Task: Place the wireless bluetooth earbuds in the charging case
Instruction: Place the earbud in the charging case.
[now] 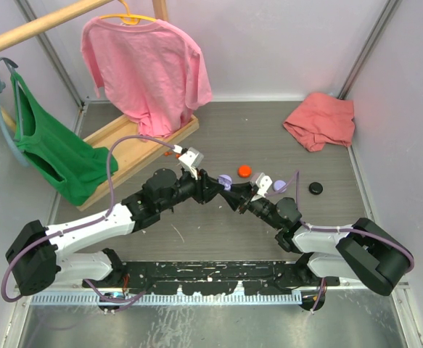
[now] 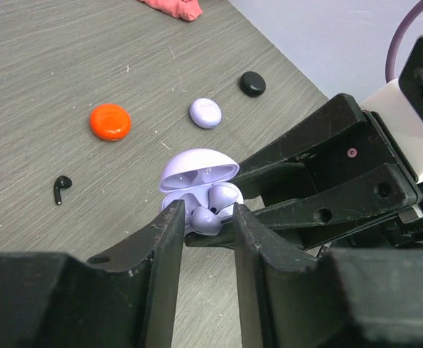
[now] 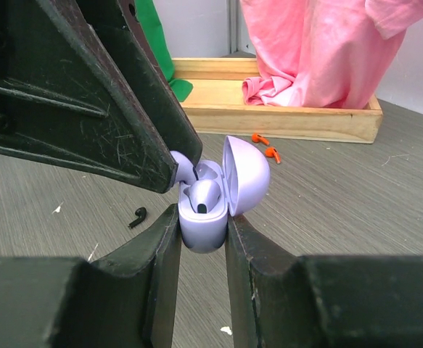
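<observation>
My right gripper (image 3: 202, 215) is shut on the base of an open lilac charging case (image 3: 204, 228), held above the table with its lid (image 3: 249, 172) tipped back. One lilac earbud (image 3: 204, 196) sits in a well of the case. A second lilac earbud (image 2: 202, 217) rests at the case's rim between the fingertips of my left gripper (image 2: 206, 212), which stands narrowly open with a thin gap on each side of the bud. In the top view the two grippers meet at the case (image 1: 226, 181). A black earbud (image 2: 61, 188) lies on the table, and two orange-red earbuds (image 3: 260, 138) lie near the wooden tray.
Closed round cases lie on the table beyond: orange (image 2: 110, 122), lilac (image 2: 205, 112), black (image 2: 252, 83). A wooden tray (image 1: 135, 141) holds a rack with a pink shirt (image 1: 146, 65) and a green garment (image 1: 51, 152). A pink cloth (image 1: 320, 119) lies back right.
</observation>
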Controlling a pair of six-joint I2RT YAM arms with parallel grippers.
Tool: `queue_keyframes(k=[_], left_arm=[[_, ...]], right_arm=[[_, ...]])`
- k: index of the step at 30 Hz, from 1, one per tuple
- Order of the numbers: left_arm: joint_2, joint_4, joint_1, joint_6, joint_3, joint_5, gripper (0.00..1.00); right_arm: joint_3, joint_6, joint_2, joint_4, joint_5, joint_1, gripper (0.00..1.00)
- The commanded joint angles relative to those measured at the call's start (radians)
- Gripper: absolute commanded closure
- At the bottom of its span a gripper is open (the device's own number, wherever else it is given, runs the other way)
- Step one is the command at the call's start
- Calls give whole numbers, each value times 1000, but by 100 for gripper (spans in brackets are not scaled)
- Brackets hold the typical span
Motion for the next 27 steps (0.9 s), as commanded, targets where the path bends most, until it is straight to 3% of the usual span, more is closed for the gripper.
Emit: queue_keyframes(k=[1, 7, 15, 27], left_arm=[[-11, -3, -4, 7, 24, -13, 64], [-45, -31, -4, -1, 38, -34, 50], [-102, -105, -4, -14, 49, -79, 38], [-48, -117, -4, -30, 86, -85, 36]], right_arm=[[10, 7, -12, 87, 14, 1, 99], [9, 6, -12, 86, 15, 1, 99], [9, 4, -14, 86, 16, 0, 99], [8, 2, -16, 83, 16, 1, 99]])
